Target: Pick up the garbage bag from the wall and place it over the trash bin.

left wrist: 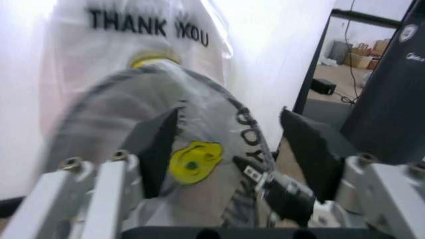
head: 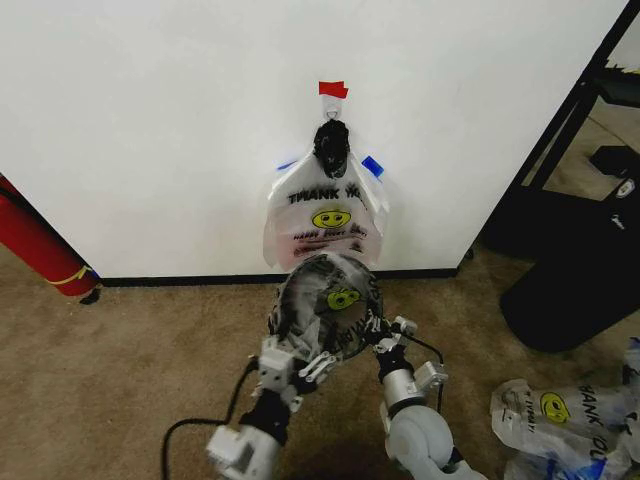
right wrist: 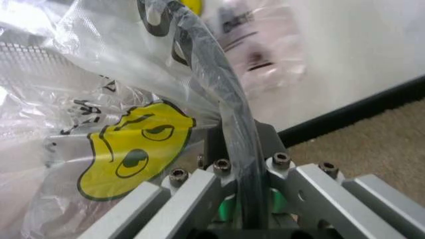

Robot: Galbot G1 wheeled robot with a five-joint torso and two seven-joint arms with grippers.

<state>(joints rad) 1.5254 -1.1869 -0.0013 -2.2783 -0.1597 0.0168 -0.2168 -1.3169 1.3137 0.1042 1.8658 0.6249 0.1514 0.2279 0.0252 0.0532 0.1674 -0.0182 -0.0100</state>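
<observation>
One garbage bag (head: 325, 215) with "THANK YOU" print and a smiley hangs from a hook under red tape (head: 333, 89) on the white wall (head: 150, 120). Below it, another such bag is stretched over the black mesh trash bin (head: 325, 300) on the carpet. My left gripper (head: 305, 362) is open at the bin's near left side, its black pads (left wrist: 159, 144) spread before the covered bin (left wrist: 199, 124). My right gripper (head: 383, 335) is at the bin's near right side. Its fingers (right wrist: 219, 169) are shut on the plastic and the bin's rim (right wrist: 219, 89).
A red cylinder (head: 40, 245) with a yellow band leans at the left by the baseboard. Black furniture (head: 580, 270) stands at the right. More printed bags (head: 560, 415) lie on the carpet at the near right. A black cable (head: 200, 425) loops by my left arm.
</observation>
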